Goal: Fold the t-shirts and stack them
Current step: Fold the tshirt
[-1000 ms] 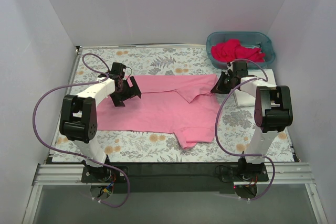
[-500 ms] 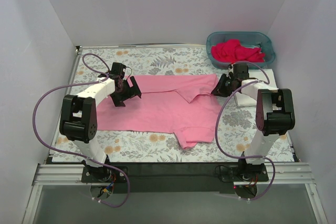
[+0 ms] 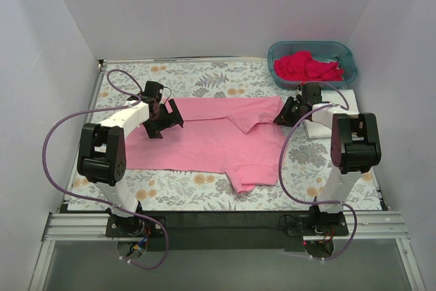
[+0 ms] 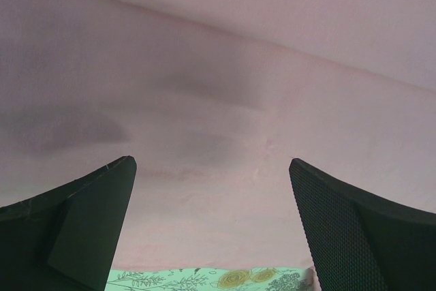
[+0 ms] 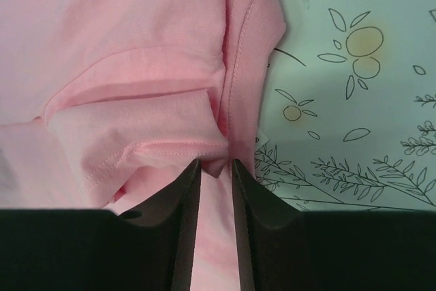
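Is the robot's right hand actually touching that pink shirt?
Touching. The right wrist view shows the right hand closed on a fold of the pink shirt, with the fabric pinched in the narrow gap that is left.

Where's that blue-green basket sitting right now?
In the top view, the basket sits at the far right corner of the table, holding red shirts, just beyond the pink shirt.

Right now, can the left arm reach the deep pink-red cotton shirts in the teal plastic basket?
Probably not. The teal plastic basket holding the deep pink-red shirts sits far right, well away from the left gripper, with the right gripper between.
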Available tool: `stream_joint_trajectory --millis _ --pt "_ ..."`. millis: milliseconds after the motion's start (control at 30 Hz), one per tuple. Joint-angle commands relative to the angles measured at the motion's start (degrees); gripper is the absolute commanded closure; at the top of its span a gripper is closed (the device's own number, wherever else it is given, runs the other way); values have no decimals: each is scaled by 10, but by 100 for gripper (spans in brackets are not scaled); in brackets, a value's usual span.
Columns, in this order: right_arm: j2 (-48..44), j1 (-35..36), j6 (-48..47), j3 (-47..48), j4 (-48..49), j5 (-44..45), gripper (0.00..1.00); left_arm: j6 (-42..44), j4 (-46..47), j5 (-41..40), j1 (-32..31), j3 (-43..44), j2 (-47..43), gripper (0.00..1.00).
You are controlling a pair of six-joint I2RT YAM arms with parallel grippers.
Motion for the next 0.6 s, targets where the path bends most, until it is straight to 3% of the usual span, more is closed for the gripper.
stream_joint_trajectory --millis 0,133,233,567 --pt "4 0 7 10 26 -7 73 6 -2 1 -3 5 -16 12" --pt "-3 -1 9 3 26 -11 80 6 -3 1 -3 5 -16 11" --pt "-14 -1 9 -1 25 -13 98 6 -1 2 -3 5 -15 11" --pt "-68 -1 31 -34 -4 -39 99 5 5 6 -3 -2 -18 12"
